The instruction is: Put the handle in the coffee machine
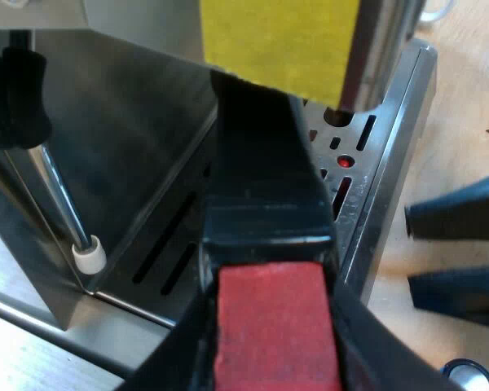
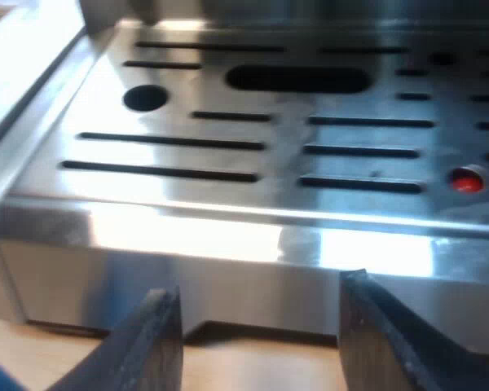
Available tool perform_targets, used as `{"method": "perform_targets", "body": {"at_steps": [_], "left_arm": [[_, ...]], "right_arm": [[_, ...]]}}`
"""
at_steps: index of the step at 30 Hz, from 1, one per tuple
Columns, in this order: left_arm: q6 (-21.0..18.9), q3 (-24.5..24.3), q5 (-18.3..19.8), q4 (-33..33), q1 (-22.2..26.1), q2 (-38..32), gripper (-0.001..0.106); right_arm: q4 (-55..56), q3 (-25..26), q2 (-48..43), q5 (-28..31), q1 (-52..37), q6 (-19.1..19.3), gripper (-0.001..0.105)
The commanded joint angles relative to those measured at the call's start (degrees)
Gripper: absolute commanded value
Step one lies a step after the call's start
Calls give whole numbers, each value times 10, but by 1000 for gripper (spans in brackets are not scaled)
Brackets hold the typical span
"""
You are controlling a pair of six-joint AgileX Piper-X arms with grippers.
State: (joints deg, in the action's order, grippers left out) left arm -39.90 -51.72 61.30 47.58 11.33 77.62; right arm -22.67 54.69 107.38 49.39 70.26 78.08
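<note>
while the handle [image 1: 261, 187] sits clamped in the left gripper [image 1: 269, 354], the right gripper [image 2: 257, 342] gapes

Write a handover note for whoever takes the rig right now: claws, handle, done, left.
Claws: the left claw is shut on the handle near its red end. The right claw is open, holding nothing, at the drip tray front edge.
Handle: over the drip tray, pointing into the espresso machine front. Its metal head is hidden.
Done: handle is at the machine.
Left: confirm it is locked in, since that cannot be told here, then release.
</note>
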Motion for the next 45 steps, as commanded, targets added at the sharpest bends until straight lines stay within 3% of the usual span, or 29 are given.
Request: {"method": "perform_targets", "body": {"at_steps": [1,5,6,9,16,19,27,31,37,41,43,45], "left_arm": [[7,-12,200,3,0,-15,0],[7,-12,200,3,0,-15,0],[7,-12,200,3,0,-15,0],[7,-12,200,3,0,-15,0],[7,-12,200,3,0,-15,0],[7,-12,200,3,0,-15,0],[7,-12,200,3,0,-15,0],[7,-12,200,3,0,-15,0],[7,-12,200,3,0,-15,0],[7,-12,200,3,0,-15,0],[7,-12,200,3,0,-15,0],[7,-12,200,3,0,-15,0]], "right_arm": [[-14,-1,-2,-7,-1,3,46],[-51,-1,-2,33,-1,14,46],[-79,-1,-2,73,-1,77,46],[-99,-1,-2,72,-5,133,46],[-202,-1,15,72,-28,158,46],[-280,1,34,69,-38,225,46],[-327,4,45,39,-48,242,46],[-337,39,49,-2,-79,315,45],[-337,46,49,-5,-85,319,45],[-337,76,49,-10,-107,330,45],[-337,81,49,-15,-108,342,43],[-337,87,49,-21,-108,371,34]]}}
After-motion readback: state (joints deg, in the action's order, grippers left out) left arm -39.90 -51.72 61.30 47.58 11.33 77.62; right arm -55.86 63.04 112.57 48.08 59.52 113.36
